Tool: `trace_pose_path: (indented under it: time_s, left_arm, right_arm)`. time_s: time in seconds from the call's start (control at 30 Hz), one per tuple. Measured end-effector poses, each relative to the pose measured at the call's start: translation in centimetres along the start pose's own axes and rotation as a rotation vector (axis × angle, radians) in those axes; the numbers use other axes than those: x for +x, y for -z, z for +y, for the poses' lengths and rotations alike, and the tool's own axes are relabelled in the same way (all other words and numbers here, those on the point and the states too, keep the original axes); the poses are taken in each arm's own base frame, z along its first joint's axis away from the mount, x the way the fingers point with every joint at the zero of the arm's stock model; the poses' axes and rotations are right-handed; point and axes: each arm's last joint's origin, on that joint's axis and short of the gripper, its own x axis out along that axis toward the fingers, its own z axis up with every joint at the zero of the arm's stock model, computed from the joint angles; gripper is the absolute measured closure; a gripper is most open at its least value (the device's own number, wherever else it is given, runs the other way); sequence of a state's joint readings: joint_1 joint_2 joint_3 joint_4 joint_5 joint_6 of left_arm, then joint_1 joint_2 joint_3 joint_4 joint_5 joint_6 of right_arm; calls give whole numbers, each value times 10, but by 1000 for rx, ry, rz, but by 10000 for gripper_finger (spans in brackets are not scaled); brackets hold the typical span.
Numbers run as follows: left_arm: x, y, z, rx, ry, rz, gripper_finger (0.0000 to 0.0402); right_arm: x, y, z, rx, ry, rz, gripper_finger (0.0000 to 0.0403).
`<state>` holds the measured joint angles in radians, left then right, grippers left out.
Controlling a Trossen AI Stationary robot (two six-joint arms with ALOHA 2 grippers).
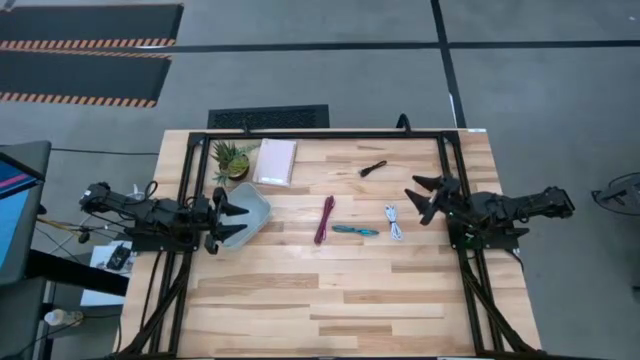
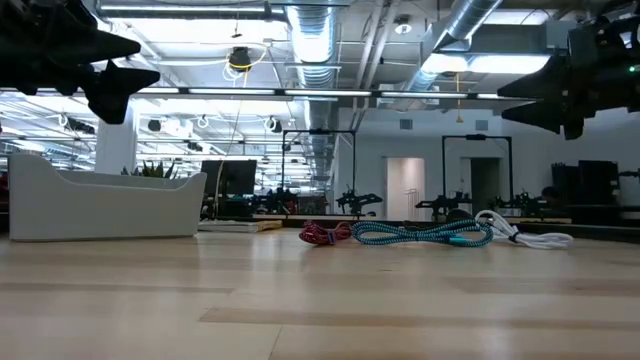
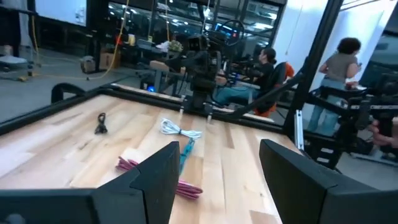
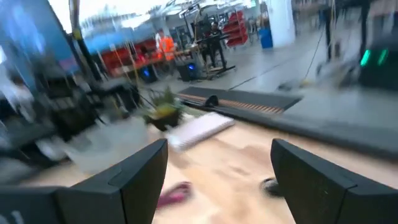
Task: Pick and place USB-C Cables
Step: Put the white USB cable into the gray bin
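Observation:
Four cable bundles lie on the wooden table: the black one [image 1: 373, 168] toward the far edge, the magenta one [image 1: 325, 219] in the middle, the teal one [image 1: 356, 230] beside it, and the white one [image 1: 393, 221] farthest right. My left gripper [image 1: 231, 214] hovers open above the pale tray [image 1: 252, 214] at the table's left. My right gripper [image 1: 425, 199] hovers open just right of the white cable, above the table. In the left wrist view the magenta [image 3: 128, 165], teal [image 3: 186, 151], white [image 3: 179, 130] and black [image 3: 101, 122] cables lie ahead of the open fingers.
A white notebook [image 1: 275, 161] and a small potted plant [image 1: 230, 160] sit near the far left of the table. A black frame [image 1: 320, 135] borders the table's far edge and sides. Bare wood stretches along the near half. People sit and stand beyond the table [image 3: 339, 62].

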<state>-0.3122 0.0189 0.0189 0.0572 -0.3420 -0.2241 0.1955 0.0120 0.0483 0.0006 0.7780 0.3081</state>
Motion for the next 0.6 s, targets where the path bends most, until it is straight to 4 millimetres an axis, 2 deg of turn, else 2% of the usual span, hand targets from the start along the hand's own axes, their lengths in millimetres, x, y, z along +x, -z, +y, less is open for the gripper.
trace_pose_path:
  time_s: [0.1, 0.17, 0.47, 0.6]
  left_arm:
    - [0, -1, -1, -41, 18, -5, 189]
    - [0, -2, -1, -90, 22, -15, 189]
    - [0, 1, 0, -148, 16, -1, 189]
    - [0, 1, 0, -204, 17, -2, 189]
  right_arm:
    - [0, 0, 0, 209, -6, 0, 92]
    - [0, 0, 0, 278, -5, -1, 92]
    - [1, 3, -4, 250, 57, 21, 92]
    - [2, 6, -1, 307, -31, 84, 92]
